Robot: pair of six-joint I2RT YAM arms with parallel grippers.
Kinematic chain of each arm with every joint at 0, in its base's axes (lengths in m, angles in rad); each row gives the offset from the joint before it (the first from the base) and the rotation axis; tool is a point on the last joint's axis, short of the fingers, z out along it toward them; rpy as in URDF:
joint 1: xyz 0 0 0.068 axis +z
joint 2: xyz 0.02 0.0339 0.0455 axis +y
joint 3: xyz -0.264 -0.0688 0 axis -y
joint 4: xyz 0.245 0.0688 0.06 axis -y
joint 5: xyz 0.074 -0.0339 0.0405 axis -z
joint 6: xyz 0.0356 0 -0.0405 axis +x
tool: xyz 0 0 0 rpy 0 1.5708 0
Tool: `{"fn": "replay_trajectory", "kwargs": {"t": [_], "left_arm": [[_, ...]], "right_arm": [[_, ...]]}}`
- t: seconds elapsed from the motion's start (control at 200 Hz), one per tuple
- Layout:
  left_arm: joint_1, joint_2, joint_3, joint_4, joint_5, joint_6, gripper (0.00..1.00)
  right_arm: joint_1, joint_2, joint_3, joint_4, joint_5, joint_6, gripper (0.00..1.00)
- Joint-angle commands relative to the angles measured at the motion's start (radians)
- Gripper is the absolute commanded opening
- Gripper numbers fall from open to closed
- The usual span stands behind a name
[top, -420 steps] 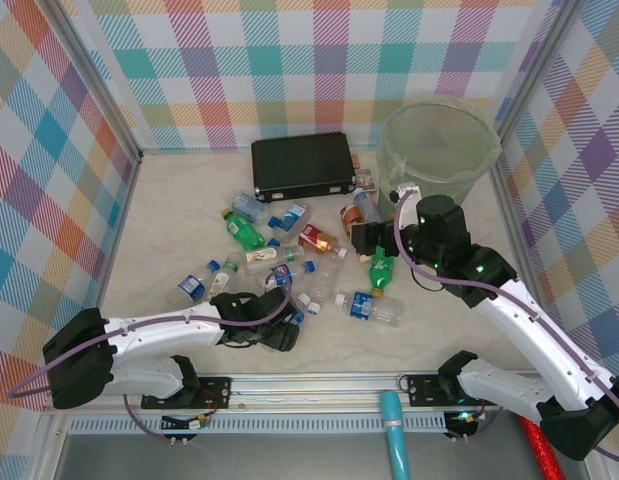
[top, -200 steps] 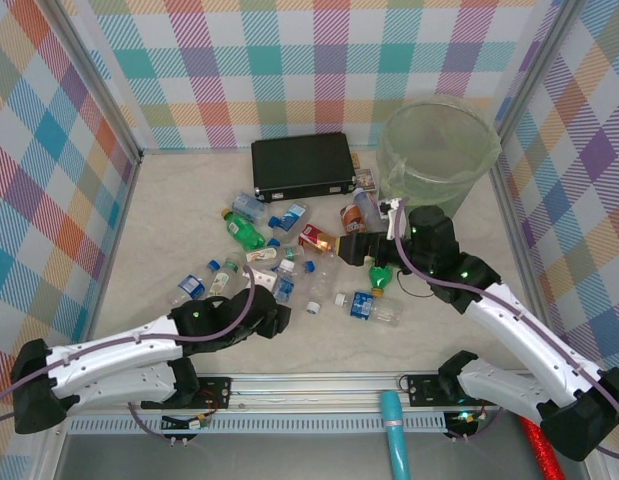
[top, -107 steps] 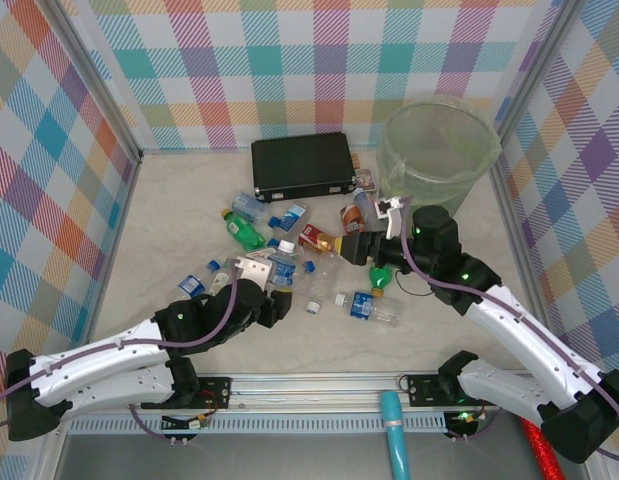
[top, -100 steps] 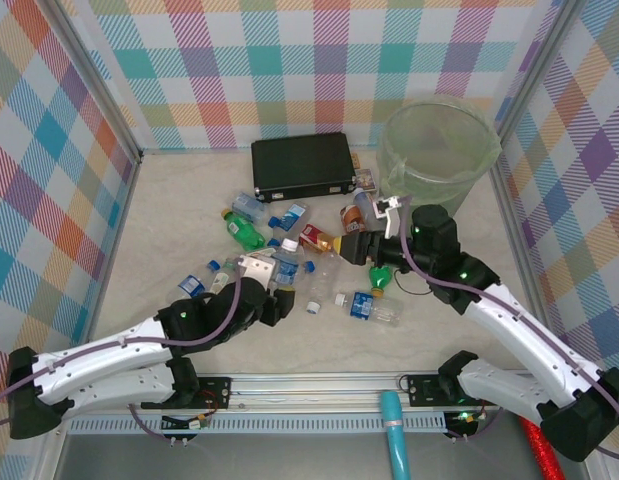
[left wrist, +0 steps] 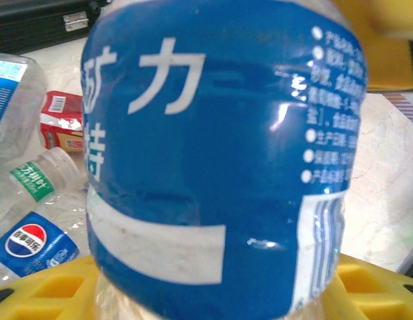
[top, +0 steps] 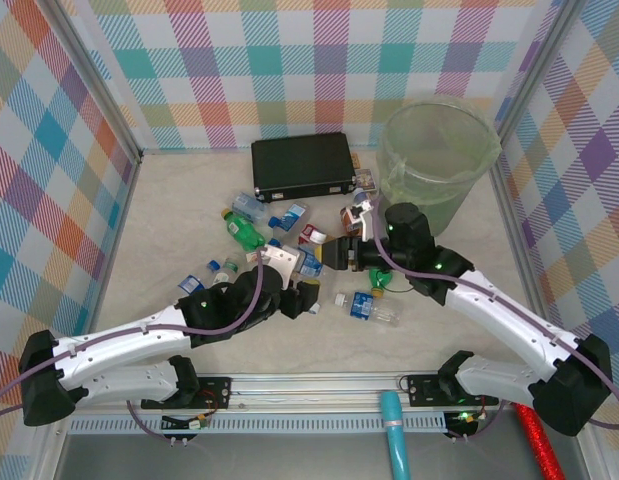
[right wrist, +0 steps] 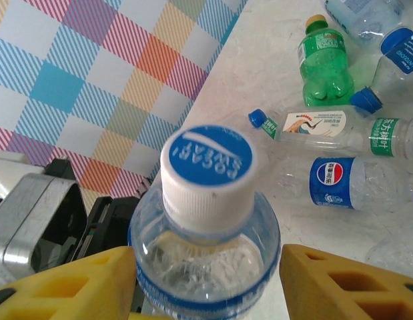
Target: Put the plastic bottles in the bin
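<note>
My left gripper (left wrist: 213,297) and right gripper (right wrist: 206,283) are both clasping one clear, blue-labelled, white-capped plastic bottle (left wrist: 219,153) near the flat black rectangular case (top: 302,165).

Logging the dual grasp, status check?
Left tool shut on blue-labelled clear plastic bottle. Right tool shut on white-capped clear plastic bottle. Round pale-green plastic bin beyond it; loose bottles scattered around both.

Clear plastic bottle (right wrist: 206,270) (matt cap (right wrist: 206,167))
</note>
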Motion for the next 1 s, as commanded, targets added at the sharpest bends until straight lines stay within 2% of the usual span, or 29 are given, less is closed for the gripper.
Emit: {"fn": "replay_trajectory", "kwargs": {"t": [0.0,0.26,0.395,0.525,0.56,0.635,0.715,0.995], "left_arm": [[-0.013,0.003,0.039,0.042,0.049,0.000,0.49],[-0.013,0.005,0.057,0.030,0.062,0.003,0.50],[-0.013,0.005,0.064,0.027,0.060,0.006,0.50],[-0.013,0.007,0.070,0.027,0.051,0.009,0.51],[-0.013,0.007,0.071,0.027,0.041,0.007,0.55],[-0.012,0.007,0.081,0.020,0.020,0.004,0.71],[-0.013,-0.002,0.094,0.003,-0.023,-0.006,1.00],[-0.012,-0.099,0.131,-0.045,-0.149,-0.019,1.00]], "right_arm": [[0.008,0.015,0.050,0.046,0.004,0.001,0.58],[0.014,0.062,0.092,0.040,-0.005,-0.015,0.49],[0.015,0.060,0.103,0.021,0.005,-0.023,0.32],[0.016,0.049,0.119,-0.011,0.042,-0.040,0.29],[0.016,0.047,0.128,-0.021,0.057,-0.045,0.29],[0.016,0.038,0.157,-0.059,0.117,-0.066,0.28],[0.014,0.032,0.195,-0.105,0.184,-0.094,0.27],[-0.016,0.020,0.376,-0.279,0.448,-0.281,0.25]]}}
